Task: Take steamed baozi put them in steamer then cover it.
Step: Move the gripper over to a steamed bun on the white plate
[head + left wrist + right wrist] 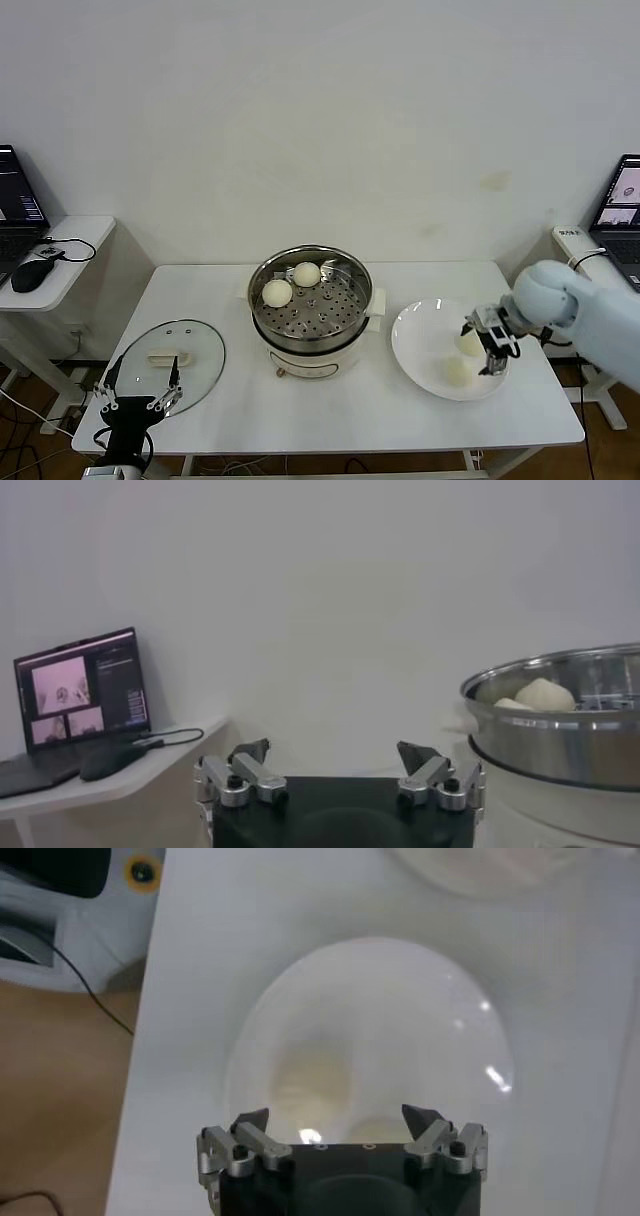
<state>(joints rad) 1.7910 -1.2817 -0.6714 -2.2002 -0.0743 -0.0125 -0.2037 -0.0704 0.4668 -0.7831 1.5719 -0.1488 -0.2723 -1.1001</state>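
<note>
The white table (330, 420) is carrying three things directly on its top. The steamer (311, 315) is standing about in the middle of it. The cover (168, 362) is lying flat on the robot's left side of the steamer, a little nearer to the front edge and apart from it. A white plate (420, 345) is lying on the steamer's right side, just beside its handle, and it is reaching close to the right edge of the table.
</note>
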